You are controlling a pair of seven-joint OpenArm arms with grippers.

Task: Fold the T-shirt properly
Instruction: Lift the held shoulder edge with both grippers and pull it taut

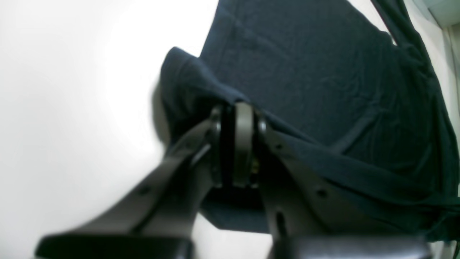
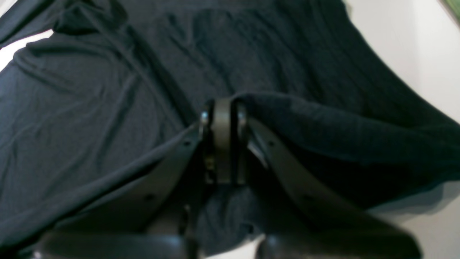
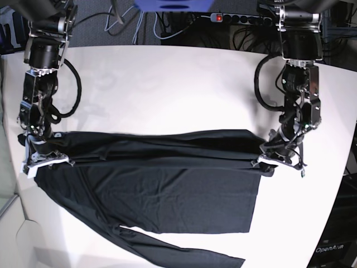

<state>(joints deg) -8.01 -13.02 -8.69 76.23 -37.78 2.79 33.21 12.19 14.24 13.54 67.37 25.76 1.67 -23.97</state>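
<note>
The black T-shirt lies spread across the white table, its upper edge folded over in a long band from left to right. One sleeve trails toward the front edge. On the base view's right, my left gripper is shut on the shirt's raised edge. In the left wrist view the fabric drapes away from the left gripper. On the base view's left, my right gripper is shut on the shirt's other end. The right wrist view shows cloth bunched around the right gripper.
The white table shows bare behind the shirt. A power strip and tangled cables run along the back edge. The table's curved right edge lies close to my left arm. The sleeve end nearly reaches the front edge.
</note>
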